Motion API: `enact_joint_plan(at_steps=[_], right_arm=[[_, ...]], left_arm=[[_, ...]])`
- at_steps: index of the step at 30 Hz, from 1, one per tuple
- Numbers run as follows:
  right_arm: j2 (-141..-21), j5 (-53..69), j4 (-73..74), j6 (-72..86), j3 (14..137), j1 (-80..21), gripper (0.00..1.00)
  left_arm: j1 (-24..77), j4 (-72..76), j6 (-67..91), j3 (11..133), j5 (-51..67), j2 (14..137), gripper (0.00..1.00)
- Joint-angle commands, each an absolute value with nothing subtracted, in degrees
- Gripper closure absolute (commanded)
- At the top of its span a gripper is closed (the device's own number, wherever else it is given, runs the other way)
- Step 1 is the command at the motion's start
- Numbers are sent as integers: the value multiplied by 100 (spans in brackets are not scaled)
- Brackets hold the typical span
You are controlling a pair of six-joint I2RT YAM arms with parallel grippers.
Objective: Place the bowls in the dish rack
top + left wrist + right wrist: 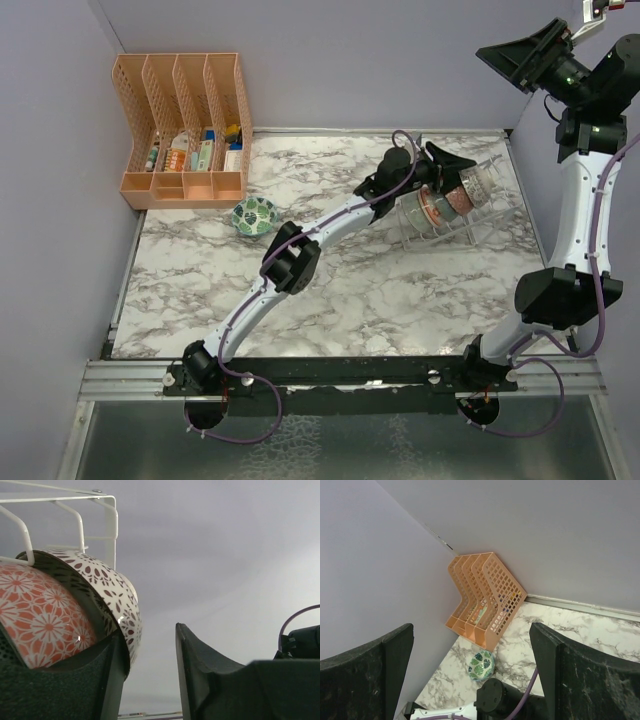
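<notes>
The left gripper (150,635) has its jaws partly apart, gripping nothing, one just beside the lattice bowl (115,590), hiding its lower edge. The right gripper (470,630) has its jaws wide, empty.

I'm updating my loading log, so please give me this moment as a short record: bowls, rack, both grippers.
rack: white dish rack, right side of table
in rack: red-orange bowl, pink-white lattice bowl next to it; total count unclear
not loaded: green-leaf bowl, on table near orange organizer
left gripper: at the rack, fingers apart, a bowl's rim between them, not gripped
right gripper: raised, open, empty
</notes>
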State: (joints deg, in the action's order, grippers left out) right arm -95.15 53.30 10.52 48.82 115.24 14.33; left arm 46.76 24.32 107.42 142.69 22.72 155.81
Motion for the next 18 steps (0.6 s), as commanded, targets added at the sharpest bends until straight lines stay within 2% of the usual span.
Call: enact_joint_plan(at_steps=[1, 5, 15, 18], right_arm=[[-9562, 5484, 871, 4825, 11660, 1472, 0], [-9517, 5484, 861, 4825, 11612, 1469, 0], [-9366, 5476, 792, 4860, 11432, 1473, 0], [-9319, 5460, 791, 4860, 11395, 1472, 0]], left_arm=[[4592, 2331, 10508, 14235, 2502, 15329, 49], [4575, 2169, 10355, 14161, 2585, 15200, 44], [4489, 1374, 9605, 13834, 2877, 14641, 43], [4451, 1113, 9336, 13820, 2956, 14495, 35]])
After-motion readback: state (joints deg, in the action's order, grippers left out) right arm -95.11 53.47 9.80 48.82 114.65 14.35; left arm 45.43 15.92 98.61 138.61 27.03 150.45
